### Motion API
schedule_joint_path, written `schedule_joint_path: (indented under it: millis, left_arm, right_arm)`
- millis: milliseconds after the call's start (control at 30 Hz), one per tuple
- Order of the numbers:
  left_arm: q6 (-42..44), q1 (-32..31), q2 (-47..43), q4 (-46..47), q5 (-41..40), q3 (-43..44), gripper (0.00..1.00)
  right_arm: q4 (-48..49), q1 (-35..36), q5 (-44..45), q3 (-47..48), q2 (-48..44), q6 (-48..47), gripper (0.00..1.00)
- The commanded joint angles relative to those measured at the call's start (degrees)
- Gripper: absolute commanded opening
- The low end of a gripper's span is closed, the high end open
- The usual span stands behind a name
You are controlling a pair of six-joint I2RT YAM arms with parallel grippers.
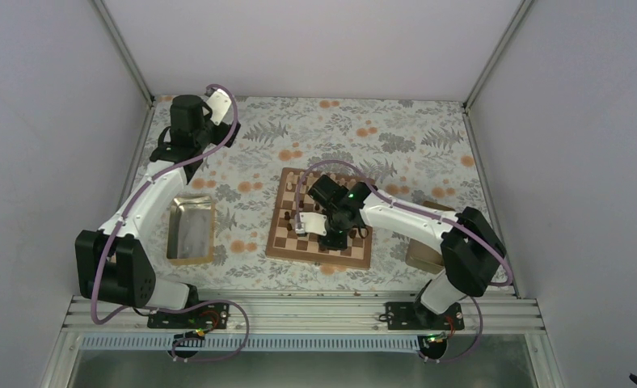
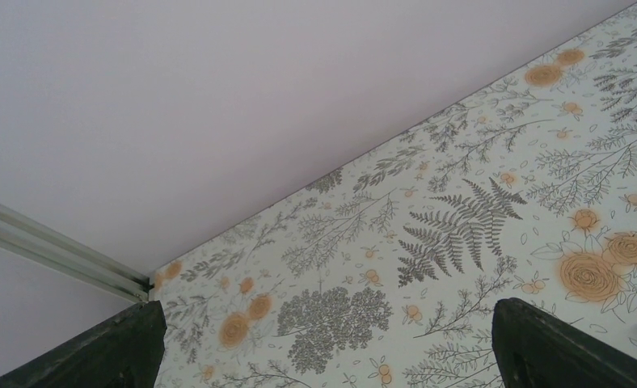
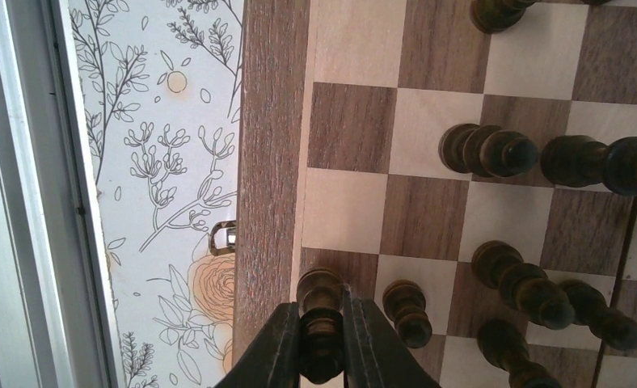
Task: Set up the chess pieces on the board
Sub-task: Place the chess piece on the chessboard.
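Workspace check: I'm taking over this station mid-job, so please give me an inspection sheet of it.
Surface: floral cloth, flat.
Job's things: board near centre; dark chess pieces standing on it.
Clutter: metal tray left of board; second tray partly under right arm.
Grippers: right gripper shut on a dark piece at the board's edge; left gripper open, empty, near far left corner.
Cables: purple cable along each arm.
Surroundings: plain walls, metal frame.
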Motion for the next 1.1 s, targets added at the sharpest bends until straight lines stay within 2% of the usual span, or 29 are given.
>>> schedule_joint_path:
  millis: [0,667,800,867,1067]
  left_arm:
    - [-0.03,0.38,0.89,1.18,0.28,-0.41,1.0]
    - [0.07,0.39,1.22,0.92,0.57,-0.18,1.0]
    - [0.12,0.4,1.19,0.87,0.59,-0.19,1.0]
    - [0.24,0.4,1.09,0.84,0.65,-0.24,1.0]
    - [0.33,0.36,1.0,0.83,1.0,-0.17,1.0]
  right_arm:
    - [1.49,0.47,1.41,-1.05,0.35,-0.16,0.04]
    - [2.78,0.52,2.24,-2.19,0.48,-0.04,0.04]
    - [2.26,0.53,2.83,-1.62,0.28,0.45,0.12]
    - [1.67,0.51,3.12,-1.04,0.21,0.69,0.21]
    - [-0.78,0.45,2.77,0.88,-1.57,0.87,0.24]
